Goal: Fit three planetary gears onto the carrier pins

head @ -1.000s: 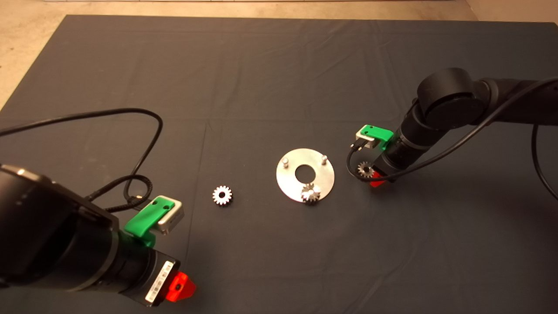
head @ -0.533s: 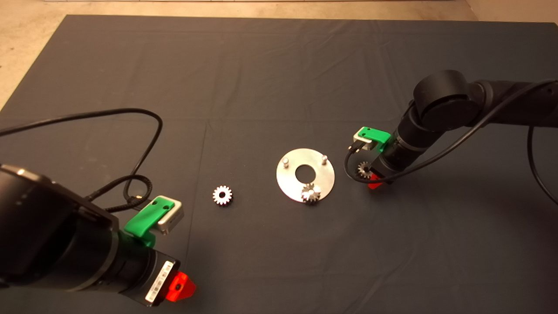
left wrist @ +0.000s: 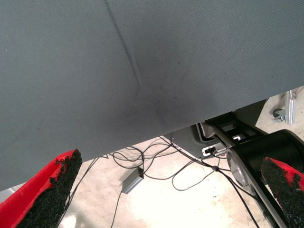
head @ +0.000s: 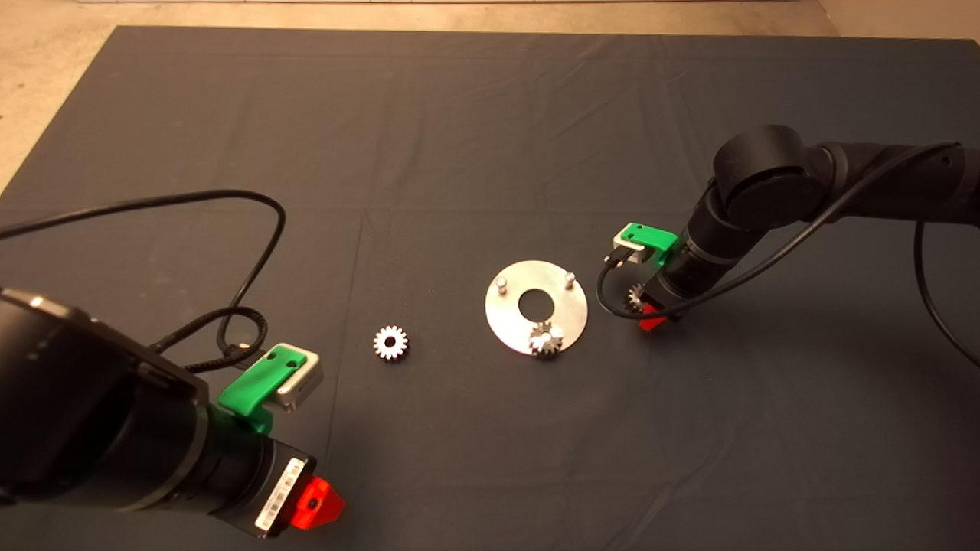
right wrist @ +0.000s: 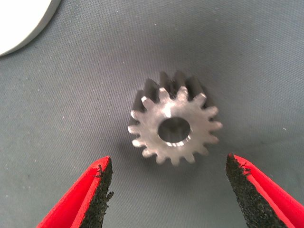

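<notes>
Right tool (right wrist: pixel 168 190) spread open over small silvery steel spur gear (right wrist: pixel 173 124) at disc's (head: pixel 570 325) 3 o'clock | stiff, slick, light: pinch opposite teeth | left tool (left wrist: pixel 166 194) open, parked.

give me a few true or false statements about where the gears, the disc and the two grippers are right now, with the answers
1. One small silvery toothed metal gear already sits on the flat round silver carrier disc. True.
2. All three upright metal pins on the disc carry gears. False: two pins stand bare.
3. The right gripper is shut on a gear. False: its red fingers are open on either side of a gear lying flat on the dark mat.
4. Another loose gear lies on the mat on the disc's left, apart from it. True.
5. The left gripper is over the disc. False: it waits at the lower left, open, holding nothing.
</notes>
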